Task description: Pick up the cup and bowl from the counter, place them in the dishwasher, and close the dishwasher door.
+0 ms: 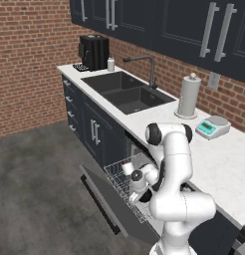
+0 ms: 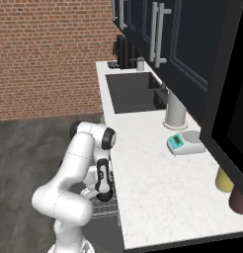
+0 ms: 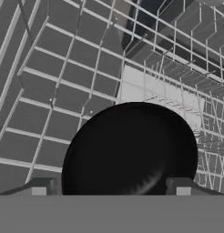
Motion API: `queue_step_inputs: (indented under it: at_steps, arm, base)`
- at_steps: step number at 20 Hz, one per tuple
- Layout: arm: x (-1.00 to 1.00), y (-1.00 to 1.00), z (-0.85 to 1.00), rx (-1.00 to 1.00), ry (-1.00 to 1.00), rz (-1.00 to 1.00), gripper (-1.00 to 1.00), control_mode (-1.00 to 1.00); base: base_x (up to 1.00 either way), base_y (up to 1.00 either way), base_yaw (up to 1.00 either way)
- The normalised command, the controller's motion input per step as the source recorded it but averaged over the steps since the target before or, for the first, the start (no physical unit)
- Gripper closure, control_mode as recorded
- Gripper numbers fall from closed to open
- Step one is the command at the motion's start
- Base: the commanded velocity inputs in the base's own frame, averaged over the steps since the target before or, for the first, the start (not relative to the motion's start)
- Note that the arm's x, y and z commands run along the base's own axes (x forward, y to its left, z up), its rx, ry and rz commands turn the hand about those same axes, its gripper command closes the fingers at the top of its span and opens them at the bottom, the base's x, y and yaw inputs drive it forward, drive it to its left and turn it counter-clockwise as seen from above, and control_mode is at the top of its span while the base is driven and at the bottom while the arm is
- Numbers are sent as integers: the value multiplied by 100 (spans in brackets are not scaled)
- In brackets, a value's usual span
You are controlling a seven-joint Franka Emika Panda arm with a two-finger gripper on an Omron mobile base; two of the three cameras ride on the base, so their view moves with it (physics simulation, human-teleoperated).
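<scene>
Bowl (image 3: 132, 150) sits in the dishwasher rack (image 3: 63, 91), black, round, seen from above in hand view, resting on the wire grid. Gripper (image 3: 111, 186) is right over it w/ fingers spread wide: one tip (image 3: 39, 185) at the bowl's left rim, the other at its right rim, both at the outer edge, so jaws are released. Can't tell if the tips touch the rim.

Left base view: arm (image 1: 174, 169) bends down off the counter (image 1: 229, 164) edge into the dishwasher (image 1: 125, 185), hand low over the pulled-out rack. Small white-grey cup (image 1: 127, 167) w/ reddish inside sits in the rack just beside the wrist. Door (image 1: 102, 199) is dropped open, slanting up and outward beside the rack.

On the counter: paper towel roll (image 1: 189, 96), teal scale (image 1: 212, 127) near it, dark double sink (image 1: 127, 89) w/ faucet (image 1: 144, 67), coffee machine (image 1: 93, 52) at the far end by the brick wall. Right base view: yellow tumbler (image 2: 223, 180) & maroon tumbler (image 2: 238, 201) stand side by side at the near end of the counter, well apart from the arm.
</scene>
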Motion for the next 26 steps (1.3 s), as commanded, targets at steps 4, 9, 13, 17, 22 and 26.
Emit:
queue_step_inputs:
  at_steps: [4, 9, 13, 17, 22, 26]
  arm:
    - [-26, 0, 26, 2, -7, 0, -100, -100]
    - [-83, 10, 90, 6, -14, 0, -100, -100]
    - [-87, 24, 100, 9, -5, 0, -100, -100]
    - [-79, 43, 100, 8, 0, 0, -100, -100]
    - [-58, 73, 100, 6, 0, 0, -100, -100]
    - [-20, 99, 100, 2, 0, 0, -100, -100]
  base:
    - [0, 0, 0]
    - [0, 0, 0]
    - [0, 0, 0]
    - [0, 0, 0]
    - [0, 0, 0]
    - [0, 0, 0]
